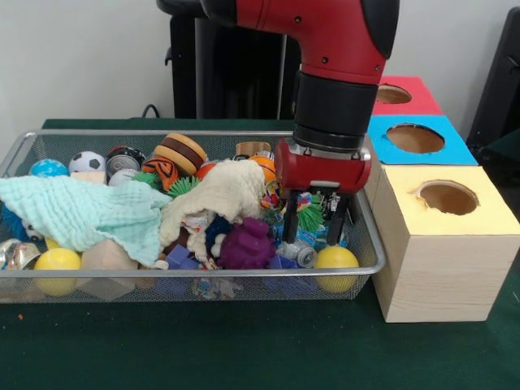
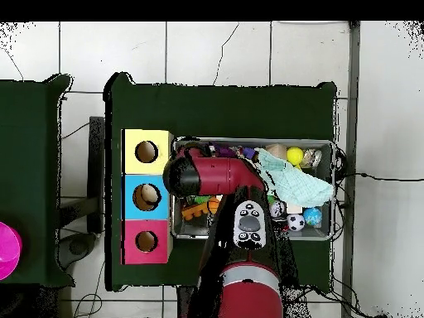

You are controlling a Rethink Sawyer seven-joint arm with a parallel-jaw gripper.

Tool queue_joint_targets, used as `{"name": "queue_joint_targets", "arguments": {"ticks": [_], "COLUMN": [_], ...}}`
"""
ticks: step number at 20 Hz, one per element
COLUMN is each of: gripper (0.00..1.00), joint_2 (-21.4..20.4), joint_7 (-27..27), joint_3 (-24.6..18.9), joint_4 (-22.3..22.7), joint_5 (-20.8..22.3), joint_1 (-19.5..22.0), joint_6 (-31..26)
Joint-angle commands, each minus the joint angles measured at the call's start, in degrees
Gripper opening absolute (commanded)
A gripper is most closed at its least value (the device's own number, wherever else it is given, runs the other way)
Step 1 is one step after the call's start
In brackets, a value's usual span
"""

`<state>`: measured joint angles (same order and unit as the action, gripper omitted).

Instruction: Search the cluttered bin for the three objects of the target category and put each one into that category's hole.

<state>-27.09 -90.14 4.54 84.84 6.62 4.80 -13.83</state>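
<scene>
- Front view: gripper (image 1: 315, 224) spread, fingers down in the bin (image 1: 370, 268) at the box end, nothing pinched, straddling a green spiky toy (image 1: 309, 216).
- Target category unclear; candidates sit mixed in the clutter.
- Risk: closing now snags neighbours such as the purple toy (image 1: 246, 244) or yellow ball (image 1: 335, 260), wrong pick.
- Risk: cream cloth (image 1: 223, 195) drags out on lift.

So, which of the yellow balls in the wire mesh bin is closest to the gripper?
The yellow ball at the bin's front right corner in the front view, just below the gripper. The other yellow ball lies at the front left end, beside the mint green cloth.
</scene>
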Motion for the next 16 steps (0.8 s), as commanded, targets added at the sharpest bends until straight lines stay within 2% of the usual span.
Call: {"name": "queue_joint_targets", "arguments": {"ticks": [1,6,12,16], "gripper": [1.0,1.0,1.0,1.0], "joint_2": [8.0,11.6,12.4,10.5], "joint_7": [-5.1,-5.7,-1.5,1.5], "joint_3": [-3.1,-4.7,-7.4,-10.2], "joint_4": [-2.8,-3.4,-4.4,-3.4], "joint_5": [2.8,1.0,-0.3,-0.1], "joint_1": [2.5,4.1,6.5,8.5], "joint_6": [3.6,1.8,-9.7,-15.2]}}
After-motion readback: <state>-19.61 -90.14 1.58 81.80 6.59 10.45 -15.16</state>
